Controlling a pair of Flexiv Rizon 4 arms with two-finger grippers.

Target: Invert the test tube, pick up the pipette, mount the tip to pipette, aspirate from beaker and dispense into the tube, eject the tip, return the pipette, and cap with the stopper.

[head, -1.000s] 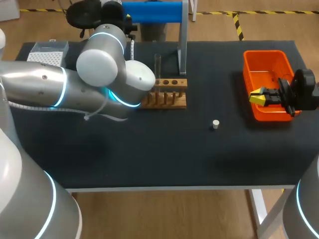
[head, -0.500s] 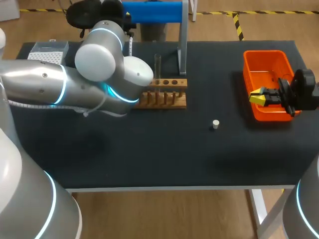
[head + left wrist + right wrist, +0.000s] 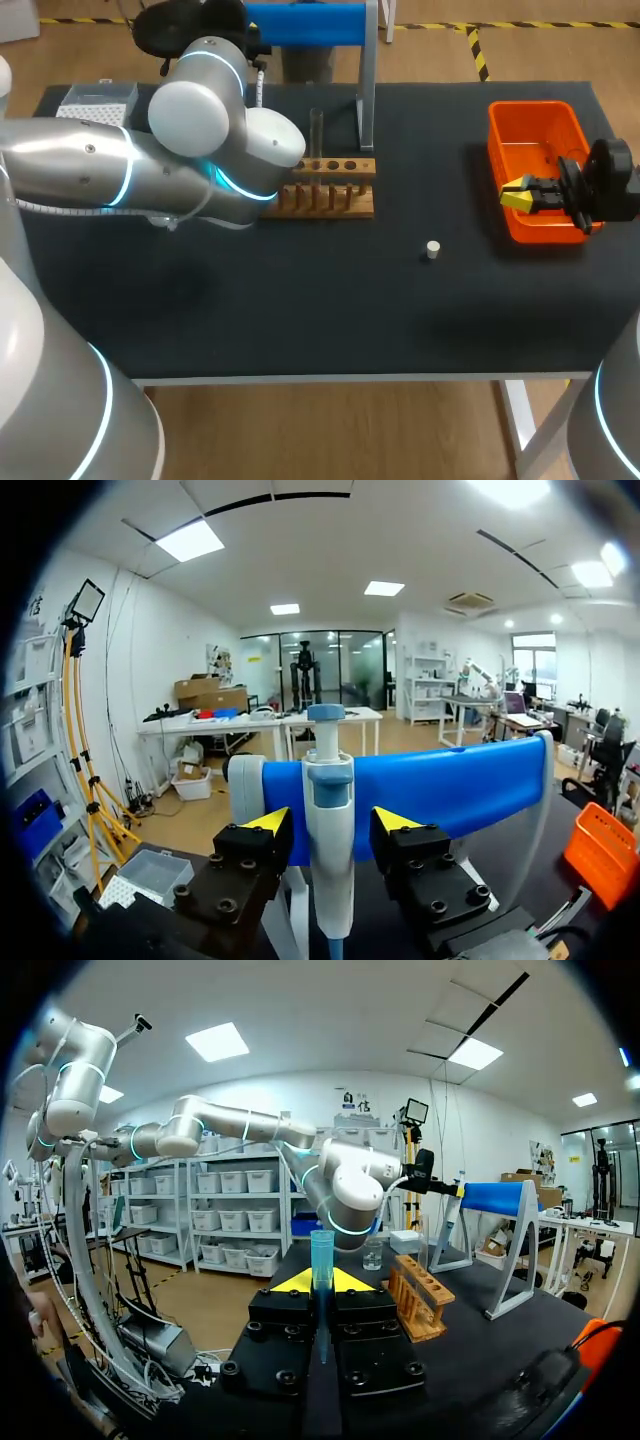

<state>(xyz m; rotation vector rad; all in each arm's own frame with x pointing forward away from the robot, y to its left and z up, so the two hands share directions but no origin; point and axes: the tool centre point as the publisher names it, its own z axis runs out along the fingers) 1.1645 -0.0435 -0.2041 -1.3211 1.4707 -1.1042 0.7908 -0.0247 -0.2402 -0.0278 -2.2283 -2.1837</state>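
— What's moved?
— The left arm [image 3: 200, 150] has edged back toward the blue stand [image 3: 450, 785]. The left gripper [image 3: 328, 825] has its fingers wide around the hanging pipette [image 3: 329, 860], not touching it.
— Pickup next?
— Likely. The right gripper [image 3: 320, 1282] pinches a slim blue tube [image 3: 321, 1255] by the orange bin [image 3: 505, 140].

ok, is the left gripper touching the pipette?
Apart. Left wrist view: the pipette stands between the left gripper's open fingers, with a gap showing on each side.

The right claw [image 3: 320, 1282] is pinching an upright blue tip [image 3: 321, 1252] between its yellow fingers. Ahead on the table [image 3: 480, 1352], a wooden rack [image 3: 420, 1300] is standing, and the left arm [image 3: 345, 1195] is hovering beyond it, beside a blue stand [image 3: 500, 1197].
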